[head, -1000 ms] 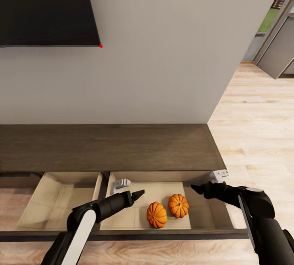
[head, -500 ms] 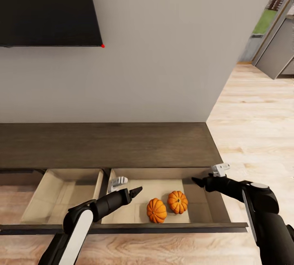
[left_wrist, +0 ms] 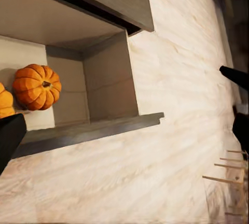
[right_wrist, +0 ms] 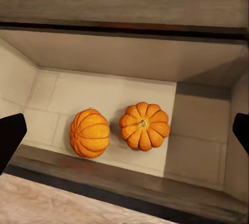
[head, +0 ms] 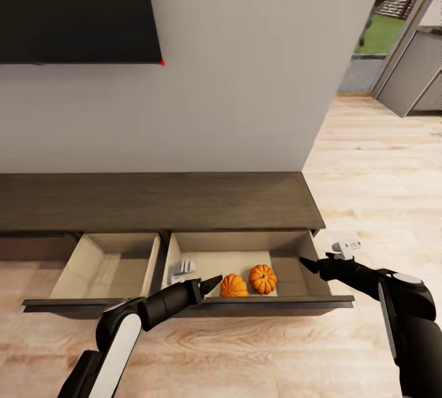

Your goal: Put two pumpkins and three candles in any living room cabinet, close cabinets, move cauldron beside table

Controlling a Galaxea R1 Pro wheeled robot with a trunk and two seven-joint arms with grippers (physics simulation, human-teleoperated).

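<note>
Floor [head: 368, 189] of pale wood runs open to my right past the end of the cabinet [head: 153, 200], and more of it lies bare between the drawer fronts and me. The cabinet stands against the wall, under the dark screen [head: 73, 8], with two drawers pulled out side by side.

My left gripper [head: 213, 283] hangs just over the front edge of the right drawer [head: 288, 266], near its left front corner; its wrist view shows its tips wide apart, with nothing between them. My right gripper [head: 304, 262] sits at that drawer's right wall, close to the front right corner. Its wrist view has one dark fingertip [right_wrist: 10, 136] at each side of the picture, standing wide apart and holding nothing.

Both pumpkins [head: 248, 282] lie on the right drawer's pale floor, close to the front edge and just beside each other, between my two grippers. The left one [right_wrist: 89, 133] is tipped on its side and lies just beside my left gripper; the right one [right_wrist: 144, 125] sits with its stem up, well apart from my right gripper.

The left drawer [head: 107, 260] shows pale inner walls and a pale floor.
</note>
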